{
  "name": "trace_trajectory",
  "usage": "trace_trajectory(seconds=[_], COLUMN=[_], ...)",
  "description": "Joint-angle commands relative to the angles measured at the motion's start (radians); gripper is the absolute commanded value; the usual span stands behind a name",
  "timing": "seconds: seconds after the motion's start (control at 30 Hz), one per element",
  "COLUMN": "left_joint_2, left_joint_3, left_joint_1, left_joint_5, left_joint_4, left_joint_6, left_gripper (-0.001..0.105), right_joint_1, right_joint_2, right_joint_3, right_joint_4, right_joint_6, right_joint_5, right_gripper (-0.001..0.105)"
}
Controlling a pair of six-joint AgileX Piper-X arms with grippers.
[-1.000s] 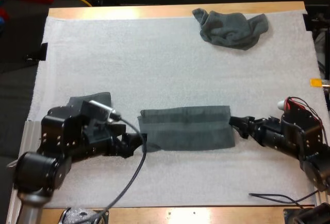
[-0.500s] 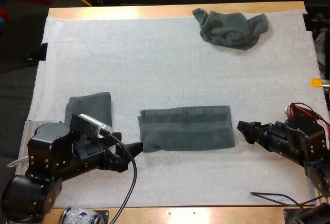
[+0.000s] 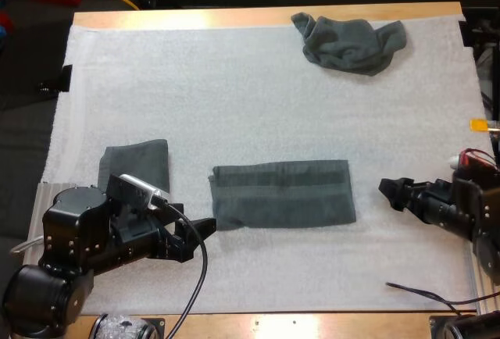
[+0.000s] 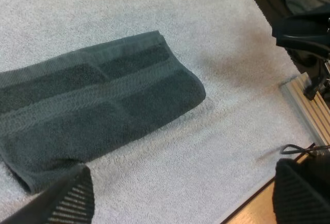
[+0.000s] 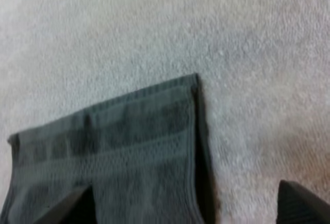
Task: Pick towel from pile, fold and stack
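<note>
The white textured mat (image 3: 234,97) covers nearly all of the wooden surface (image 3: 258,17). At its middle, on the side nearer the arms, lies the long dark grey-green towel folded into a flat band (image 3: 281,194), its edges fairly square. The crumpled dark grey-green towel (image 3: 351,42) sits near the far right corner, well apart. A small folded dark grey-green towel square (image 3: 139,163) lies at the left, just beyond the left arm. The left claw (image 3: 201,231) hangs released just off the band's near left corner. The right claw (image 3: 393,189) is also released, clear of the band's right end.

The band probably wants one more fold, end over end. One claw should pinch every layer at a short edge, lift low, and lay that edge flush on the other before letting go.
</note>
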Motion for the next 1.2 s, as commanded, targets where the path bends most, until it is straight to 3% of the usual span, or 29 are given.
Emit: trace_trajectory(seconds=[0.0,0.3,0.6,1.17], left_joint_2=[-0.003,-0.003,-0.003,-0.003], left_joint_3=[-0.008,-0.008,-0.008,-0.008], left_joint_1=[0.001,0.001,0.001,0.001], left_joint_5=[0.003,0.007,0.012,0.012], left_joint_4=[-0.001,0.003,0.007,0.007], left_joint_6=[-0.006,-0.006,-0.006,-0.006], left_gripper=[0.07,0.07,0.07,0.07], right_joint_1=[-0.031,-0.215,-0.238,-0.218], right_joint_2=[0.012,0.159,0.357,0.619], right_joint_3=[-0.01,-0.013,-0.013,-0.013], right_joint_4=[0.026,0.045,-0.063,-0.221], right_joint_6=[-0.045,-0.218,-0.29,-0.29], right_joint_5=[-0.055,-0.315,-0.527,-0.586], right_gripper=[0.069,0.069,0.069,0.069])
